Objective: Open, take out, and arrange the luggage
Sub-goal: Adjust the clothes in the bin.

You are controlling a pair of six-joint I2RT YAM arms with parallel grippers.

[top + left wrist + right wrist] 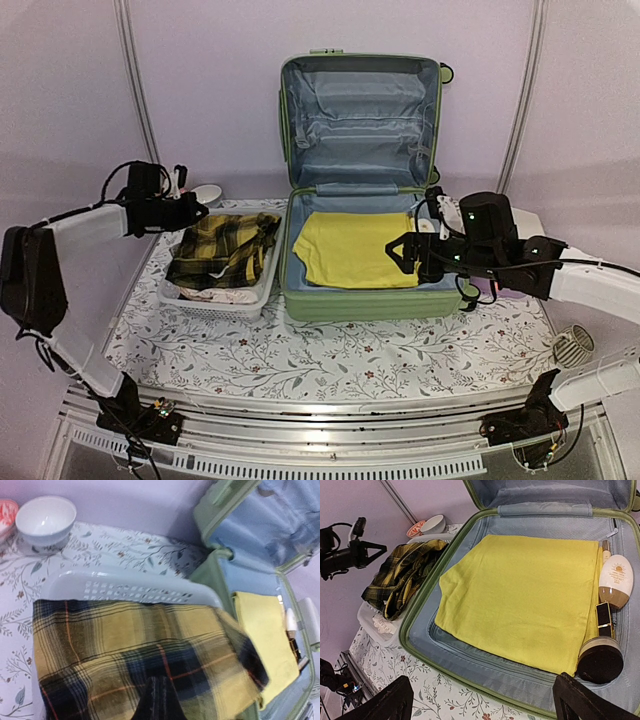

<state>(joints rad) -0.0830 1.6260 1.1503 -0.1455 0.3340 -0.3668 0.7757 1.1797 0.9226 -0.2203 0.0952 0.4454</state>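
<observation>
The flowered table is nearest. About its centre the luggage lies open, with the lower shell flat and its near wall facing 6 o'clock. A folded yellow cloth fills most of the shell. Along the shell's 3 o'clock wall, near to far, lie a round dark jar, a small dark case and a white-and-tan bottle, all just beside the cloth's edge.

The right claw hangs over the shell's 3 o'clock side, pointing toward 9. Its jaws are spread wide with nothing between them.

Just beside the luggage at 9 o'clock stands a white basket with a yellow-and-black plaid shirt heaped in it. One corner of the shirt drapes over the rim toward the luggage. The left claw hovers above the basket's far edge, at about 11 o'clock. It is closed, grips nothing and is clear of the shirt.

Farther back, at 12 o'clock, the lid stands upright against the wall, its grey-blue lining facing out. At the basket's 12 o'clock a white bowl sits on the table, with a red-patterned dish just beside it.
</observation>
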